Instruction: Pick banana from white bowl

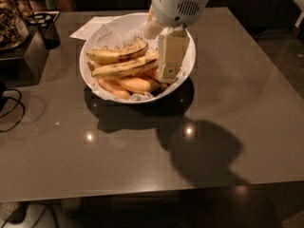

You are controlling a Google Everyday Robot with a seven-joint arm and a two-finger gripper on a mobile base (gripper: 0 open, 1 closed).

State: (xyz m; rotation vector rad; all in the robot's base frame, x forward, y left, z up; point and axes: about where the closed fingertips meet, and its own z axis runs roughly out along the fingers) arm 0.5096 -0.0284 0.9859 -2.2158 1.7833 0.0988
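Note:
The white bowl, lined with crumpled white paper, stands on the grey table toward the back. In it the banana, long, fairly straight and speckled, lies across the middle. A shorter curved speckled banana lies behind it, and smooth orange-yellow bananas lie in front. My gripper hangs down from its white wrist housing over the right part of the bowl, its tip at the right end of the long banana. I cannot tell whether it touches the fruit.
A white paper sheet lies behind the bowl at left. A black cup and a dark box stand at the far left, with a black cable beside them. The table's front edge is near.

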